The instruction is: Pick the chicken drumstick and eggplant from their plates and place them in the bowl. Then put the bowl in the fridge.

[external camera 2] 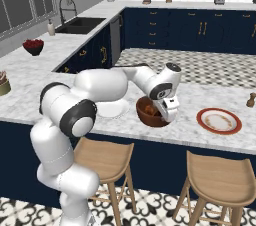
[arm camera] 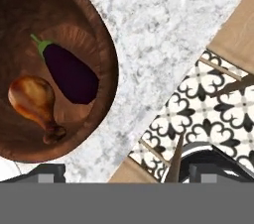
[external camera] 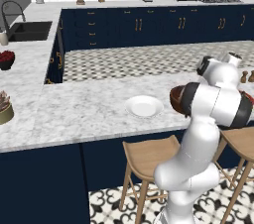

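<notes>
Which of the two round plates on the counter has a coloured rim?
The red-brown-rimmed plate, right of the reddish-brown wooden bowl. The other round plate is plain white.

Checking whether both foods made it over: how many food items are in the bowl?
2. The eggplant lies near the middle of the bowl; the drumstick lies beside it, apart. The bowl's edges are cropped, so more could be hidden.

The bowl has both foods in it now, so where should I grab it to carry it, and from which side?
Grip the wooden bowl by its rim, coming from above with one finger inside the wall and one outside. It is too wide to span. The lower rim in the hand view looks best: it lies nearest the open gripper, and the eggplant and drumstick leave some room there.
</notes>
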{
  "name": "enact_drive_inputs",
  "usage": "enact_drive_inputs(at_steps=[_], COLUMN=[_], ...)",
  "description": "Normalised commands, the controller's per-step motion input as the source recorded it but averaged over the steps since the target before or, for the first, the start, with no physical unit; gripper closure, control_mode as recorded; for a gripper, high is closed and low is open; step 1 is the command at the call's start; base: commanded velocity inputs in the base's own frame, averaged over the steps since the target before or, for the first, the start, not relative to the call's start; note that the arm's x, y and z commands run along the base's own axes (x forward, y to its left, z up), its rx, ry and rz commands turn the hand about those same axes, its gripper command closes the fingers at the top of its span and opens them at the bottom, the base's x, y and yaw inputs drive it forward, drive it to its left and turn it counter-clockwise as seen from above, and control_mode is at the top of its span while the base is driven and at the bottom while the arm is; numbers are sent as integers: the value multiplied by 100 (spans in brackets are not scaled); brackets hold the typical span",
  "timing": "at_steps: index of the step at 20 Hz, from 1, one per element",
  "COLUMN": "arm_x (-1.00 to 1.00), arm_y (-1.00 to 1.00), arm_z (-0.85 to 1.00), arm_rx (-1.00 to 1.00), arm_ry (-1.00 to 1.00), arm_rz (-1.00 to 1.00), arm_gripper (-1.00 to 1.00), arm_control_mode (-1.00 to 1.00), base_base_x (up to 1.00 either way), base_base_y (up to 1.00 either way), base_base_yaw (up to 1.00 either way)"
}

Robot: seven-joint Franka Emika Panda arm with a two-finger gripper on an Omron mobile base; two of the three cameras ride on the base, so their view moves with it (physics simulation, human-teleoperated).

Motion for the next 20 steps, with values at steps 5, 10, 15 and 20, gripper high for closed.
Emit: enact_drive_inputs(at_steps=[5,10,15,20], arm_x=[41,44,31,6], arm_y=[-17,-1,0,6], arm_z=[-31,-34,-52,-54], arm_rx=[1,0,0,1], arm_ry=[4,2,0,0], arm_rz=[0,0,0,0], arm_gripper=[-100,-100,-100,100], arm_control_mode=[-100,-100,-100,-100], base_base_x=[0,0,0,0], base_base_y=[0,0,0,0], base_base_yaw=[0,0,0,0])
